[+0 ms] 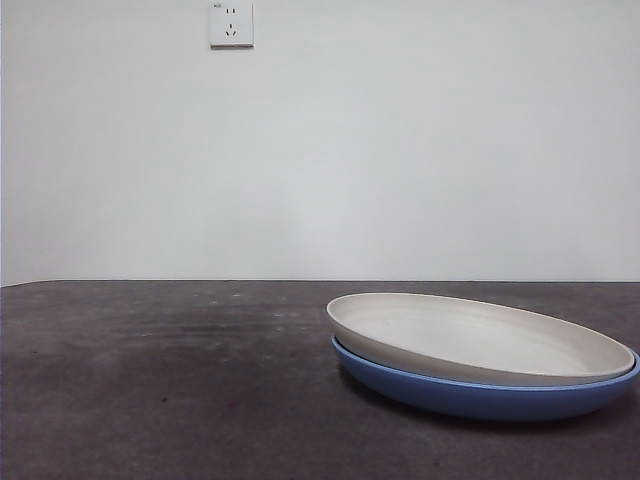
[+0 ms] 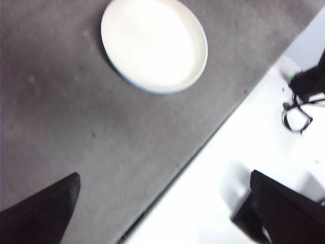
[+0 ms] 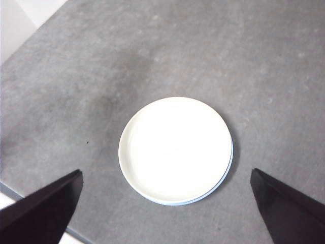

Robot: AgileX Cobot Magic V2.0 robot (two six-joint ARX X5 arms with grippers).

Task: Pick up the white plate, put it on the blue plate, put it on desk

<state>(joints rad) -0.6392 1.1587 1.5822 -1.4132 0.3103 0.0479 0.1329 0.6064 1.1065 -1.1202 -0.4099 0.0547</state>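
Observation:
The white plate (image 1: 480,335) rests on top of the blue plate (image 1: 480,395), slightly tilted, on the right side of the desk (image 1: 160,380). From above, the white plate (image 3: 175,150) covers nearly all of the blue plate (image 3: 229,162), which shows only as a thin blue edge. My right gripper (image 3: 167,213) hangs open high above the stack, holding nothing. My left gripper (image 2: 162,213) is open too, raised over the desk's edge, well away from the white plate (image 2: 154,44). Neither gripper appears in the front view.
A wall with a socket (image 1: 231,23) stands behind the desk. The desk edge (image 2: 203,147) runs beside a white floor, where a black cable (image 2: 297,114) lies.

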